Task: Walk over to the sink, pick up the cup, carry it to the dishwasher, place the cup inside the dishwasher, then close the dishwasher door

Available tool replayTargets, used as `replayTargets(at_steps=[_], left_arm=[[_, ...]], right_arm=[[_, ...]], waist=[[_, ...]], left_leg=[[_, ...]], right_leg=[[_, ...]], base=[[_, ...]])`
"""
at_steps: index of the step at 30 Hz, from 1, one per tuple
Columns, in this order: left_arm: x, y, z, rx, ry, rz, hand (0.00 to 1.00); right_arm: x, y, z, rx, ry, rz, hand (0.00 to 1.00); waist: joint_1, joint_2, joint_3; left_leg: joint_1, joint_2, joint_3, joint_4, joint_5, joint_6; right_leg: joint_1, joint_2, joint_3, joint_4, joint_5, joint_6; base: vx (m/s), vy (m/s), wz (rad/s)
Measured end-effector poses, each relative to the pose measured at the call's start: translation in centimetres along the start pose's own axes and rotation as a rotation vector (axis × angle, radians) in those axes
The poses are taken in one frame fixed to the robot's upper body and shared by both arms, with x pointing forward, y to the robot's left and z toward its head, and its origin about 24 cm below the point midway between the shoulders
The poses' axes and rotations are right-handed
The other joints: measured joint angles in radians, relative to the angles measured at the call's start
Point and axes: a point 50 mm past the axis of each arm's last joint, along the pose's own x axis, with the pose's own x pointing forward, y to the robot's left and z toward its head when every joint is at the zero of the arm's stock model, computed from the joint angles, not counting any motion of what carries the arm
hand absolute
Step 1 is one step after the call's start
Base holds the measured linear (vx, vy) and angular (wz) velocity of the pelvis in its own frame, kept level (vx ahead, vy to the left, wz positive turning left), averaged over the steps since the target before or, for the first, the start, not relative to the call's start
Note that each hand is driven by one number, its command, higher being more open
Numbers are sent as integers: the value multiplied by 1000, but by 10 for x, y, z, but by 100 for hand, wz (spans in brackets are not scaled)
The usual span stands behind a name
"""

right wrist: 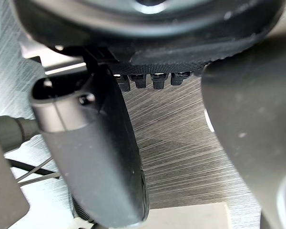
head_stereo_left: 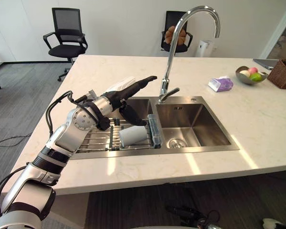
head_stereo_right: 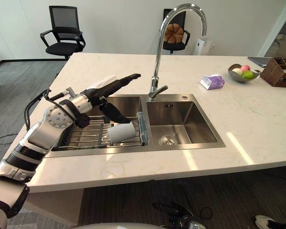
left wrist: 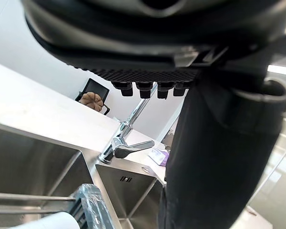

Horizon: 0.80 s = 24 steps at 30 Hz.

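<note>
A white cup lies on its side on a wire rack set across the left basin of the steel sink. My left hand hovers just above and behind the cup, open, with its fingers straight and pointing toward the tap and its thumb hanging down close to the cup's upper side. In the left wrist view the thumb stands in front of the sink, and the cup's rim shows at the bottom left corner. My right hand hangs over grey floor, relaxed and holding nothing.
A tall chrome tap rises behind the divider between the basins. A wrapped bluish piece sits at the rack's right end. On the counter to the right are a purple tissue pack, a fruit bowl and a wicker basket. Office chairs stand beyond.
</note>
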Motion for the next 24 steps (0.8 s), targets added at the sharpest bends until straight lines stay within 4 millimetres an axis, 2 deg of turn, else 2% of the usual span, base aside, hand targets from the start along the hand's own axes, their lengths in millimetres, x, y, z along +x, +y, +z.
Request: replayTargets(at_steps=[3, 13, 24], left_arm=[[-2, -6, -8, -67, 37, 8, 100], [-10, -45, -40, -177, 208, -33, 100], [-13, -86, -57, -198, 321, -88, 100]], right_arm=[[-1, -4, 2, -6, -2, -3, 100], [-3, -14, -2, -17, 25, -49, 100], [-2, -15, -2, -34, 38, -85, 100]], waist=[[-6, 9, 6], [-19, 39, 22], [-37, 45, 25]], left_leg=[[-3, 0, 1, 0, 0, 0], [16, -10, -3, -35, 14, -1], [65, -21, 0, -89, 32, -2]], right_leg=[[6, 3, 1, -20, 12, 0], [52, 6, -19, -111, 57, -2], [82, 1, -22, -123, 59, -3]], base=[[-48, 3, -2], [-3, -4, 1], [-16, -8, 0]])
